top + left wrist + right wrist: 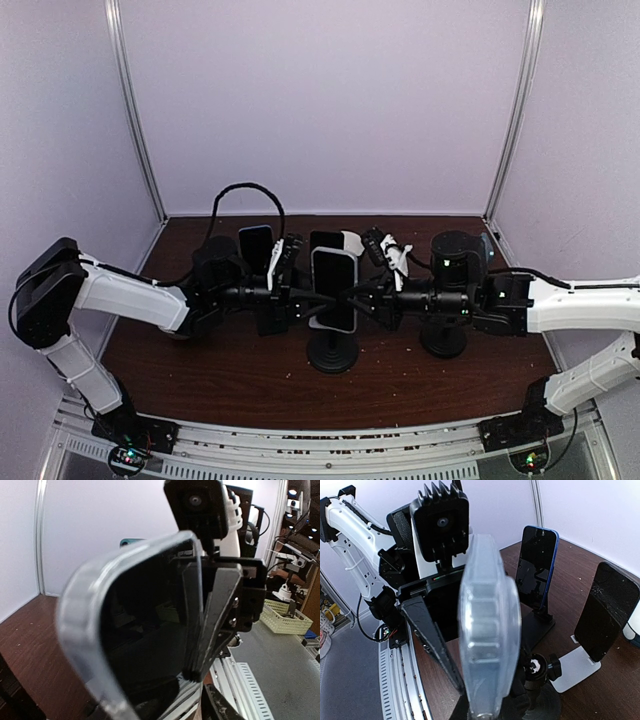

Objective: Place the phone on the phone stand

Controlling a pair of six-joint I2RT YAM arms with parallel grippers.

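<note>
- Pale walls close in a brown table [200, 375]. From above, the left arm [130, 295] reaches in from 8 o'clock and the right arm [580, 305] from 4 o'clock. Both are stretched level toward the middle, wrists facing each other.
- Between them the phone [333, 285], in a clear case, stands upright over the round black base of the phone stand [333, 355]. The left gripper [300, 292] is at its 9 o'clock edge and the right gripper [372, 295] at its 3 o'clock edge.
- Counted from above: two arms, three phones. A blue-rimmed phone [255, 243] stands at 11 o'clock of the cased one, and a dark phone [325, 240] at 12 o'clock leans on a white stand [350, 240].
- Left wrist view: the phone is large, left of centre. At its 3 o'clock edge the right gripper's two dark fingers [220, 615] are pinched together on the case rim.
- The left gripper's own jaws stand half wide either side of the phone. Their pads are cut off at the middle of the bottom edge, so I cannot tell whether they press it.
- Right wrist view: the phone is edge-on at centre, with one left finger [427, 635] slanting to it from 9 o'clock.
- Three stands show here: the ball-jointed phone stand at 5 o'clock, a black stand [535, 625] under the blue-rimmed phone, and the white stand.
</note>
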